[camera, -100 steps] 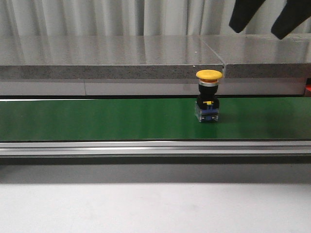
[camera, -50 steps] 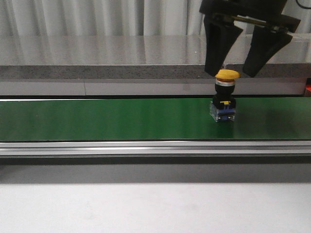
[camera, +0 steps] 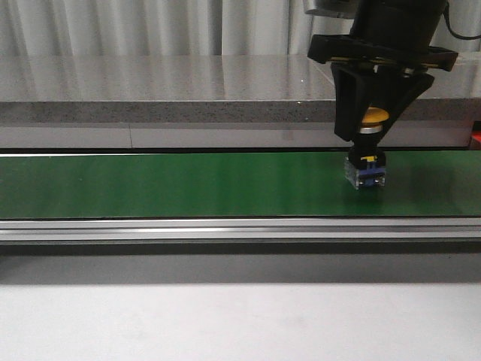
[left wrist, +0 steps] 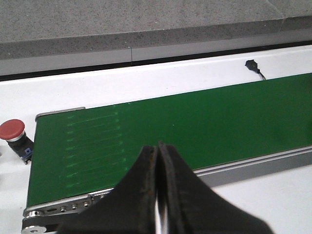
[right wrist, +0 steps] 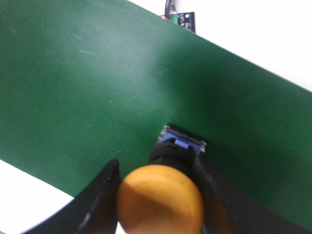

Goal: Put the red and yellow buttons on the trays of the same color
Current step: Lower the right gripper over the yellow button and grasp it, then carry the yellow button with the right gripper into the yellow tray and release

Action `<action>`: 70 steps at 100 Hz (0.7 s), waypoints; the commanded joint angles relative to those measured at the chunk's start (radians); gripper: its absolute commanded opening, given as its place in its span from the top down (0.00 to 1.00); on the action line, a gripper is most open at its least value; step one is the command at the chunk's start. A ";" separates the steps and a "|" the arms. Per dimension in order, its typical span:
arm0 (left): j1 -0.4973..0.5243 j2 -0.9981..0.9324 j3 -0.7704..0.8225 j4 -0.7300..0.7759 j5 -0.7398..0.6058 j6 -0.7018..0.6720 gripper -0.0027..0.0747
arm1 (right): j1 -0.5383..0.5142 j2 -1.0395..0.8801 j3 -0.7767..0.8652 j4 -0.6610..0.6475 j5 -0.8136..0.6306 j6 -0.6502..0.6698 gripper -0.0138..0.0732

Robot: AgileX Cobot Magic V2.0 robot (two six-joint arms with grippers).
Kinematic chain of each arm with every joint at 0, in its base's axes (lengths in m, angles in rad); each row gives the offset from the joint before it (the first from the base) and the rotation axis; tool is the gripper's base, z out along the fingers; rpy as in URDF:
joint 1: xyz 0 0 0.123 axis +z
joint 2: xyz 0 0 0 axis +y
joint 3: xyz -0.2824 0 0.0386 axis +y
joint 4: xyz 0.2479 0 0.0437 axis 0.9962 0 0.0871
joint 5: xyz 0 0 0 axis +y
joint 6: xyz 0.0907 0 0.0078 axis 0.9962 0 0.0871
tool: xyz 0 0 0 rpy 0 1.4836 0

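One belt (camera: 188, 184) under both pincers | right pincer (camera: 373, 124) straddles yellow button (camera: 366, 150), fingers flanking its cap, contact unclear | yellow button upright on belt | left pincer (left wrist: 158, 195) pressed together, red button (left wrist: 13, 136) beside belt end

Yellow button (camera: 373, 115), blue base; red button (left wrist: 11, 129); green belt (camera: 173, 184); black fingers (right wrist: 100, 195).

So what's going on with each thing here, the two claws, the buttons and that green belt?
Right gripper: lowered over the yellow button, fingers on either side of its cap; a firm grip can't be confirmed.
Yellow button: upright on the green belt.
Left gripper: shut, holding nothing.
Red button: upright, off the belt's end.
Green belt: carries only the yellow button.
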 commanded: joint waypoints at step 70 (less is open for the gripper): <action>-0.007 0.004 -0.026 -0.023 -0.065 -0.008 0.99 | -0.239 -0.243 -0.025 -0.004 0.024 0.143 0.59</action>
